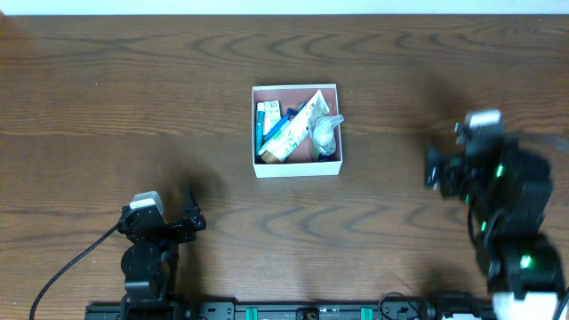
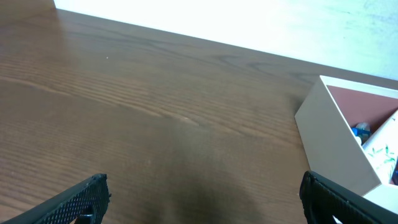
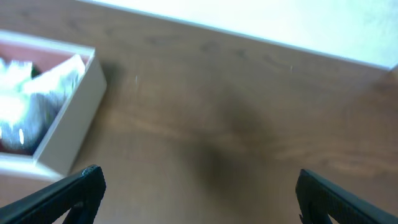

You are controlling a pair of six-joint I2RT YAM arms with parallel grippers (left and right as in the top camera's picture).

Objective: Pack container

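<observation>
The container [image 1: 296, 169] is a shallow white-walled square box with a reddish-brown floor at the table's middle. It holds several toiletries: a green-and-white carton [image 1: 291, 131], a clear bottle [image 1: 324, 133] and a blue-and-white tube [image 1: 263, 124]. Its corner shows in the left wrist view [image 2: 333, 134] and in the right wrist view [image 3: 71, 115]. My left gripper [image 1: 189, 216] is open and empty at the front left [image 2: 205, 198]. My right gripper [image 1: 433, 167] is open and empty at the right, over bare wood [image 3: 199, 196].
The wooden table [image 1: 133, 107] spreads around the box. A black cable [image 1: 62, 271] trails from the left arm's wrist. A mounting rail [image 1: 311, 311] runs along the front edge.
</observation>
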